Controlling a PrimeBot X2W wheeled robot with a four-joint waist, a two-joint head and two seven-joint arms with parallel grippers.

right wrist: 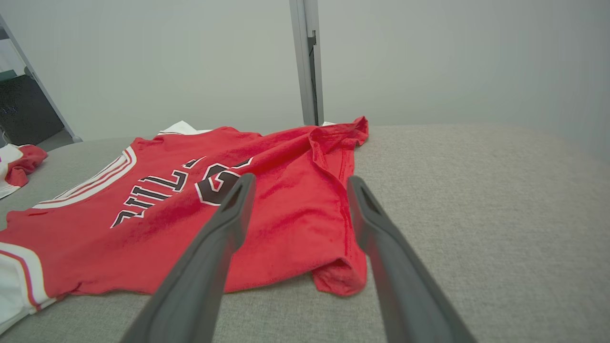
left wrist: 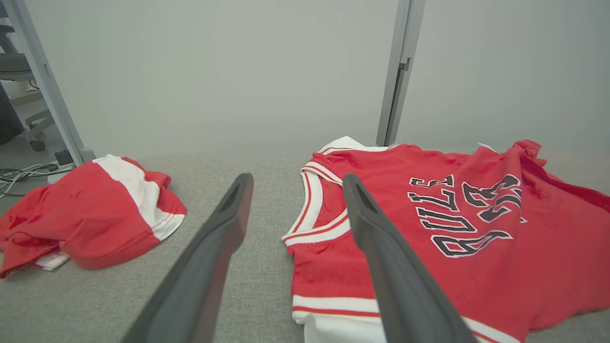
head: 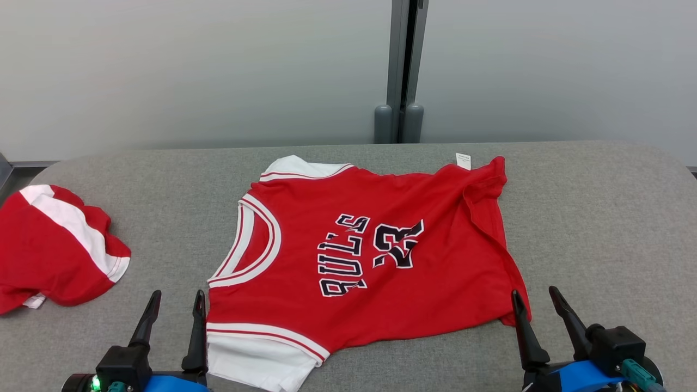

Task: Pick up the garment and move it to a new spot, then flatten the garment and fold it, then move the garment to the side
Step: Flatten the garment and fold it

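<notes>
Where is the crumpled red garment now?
Head view: the crumpled garment lies at the left edge of the table, apart from the jersey to its right.

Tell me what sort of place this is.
Probably an office or lab test area: grey fabric-covered table, plain partition panels joined by a metal post, a wheeled office chair and floor cables beyond.

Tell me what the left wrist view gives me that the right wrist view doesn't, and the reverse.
Left wrist view: the open left gripper by the jersey's white-trimmed neckline, and the whole crumpled red-and-white garment lying apart on the table. Right wrist view: the open right gripper aimed at the jersey's rumpled, folded-over hem corner. Both: the jersey's lettering and the grey post behind.
</notes>
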